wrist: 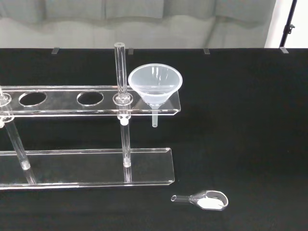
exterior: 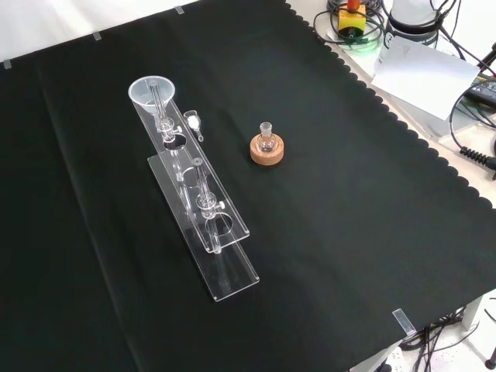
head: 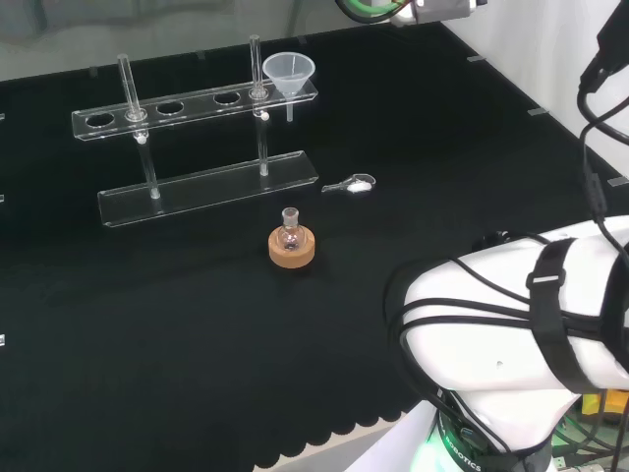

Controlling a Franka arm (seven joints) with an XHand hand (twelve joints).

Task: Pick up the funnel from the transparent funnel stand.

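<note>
A clear funnel [head: 288, 75] sits in the end hole of the transparent funnel stand [head: 197, 147], at the stand's right end in the head view. In the front view the funnel [exterior: 152, 91] rests at the far end of the stand [exterior: 203, 225]. The wrist view looks at the funnel [wrist: 155, 86] from a distance, its stem hanging below the stand's upper shelf [wrist: 91, 101]. The other holes of that shelf hold nothing.
A small round flask [head: 290, 234] stands on a cork ring [head: 293, 250] in front of the stand. A small clear scoop with white powder [head: 351, 184] lies on the cloth beside the stand's base. The arm's white links [head: 521, 344] rise at the head view's right.
</note>
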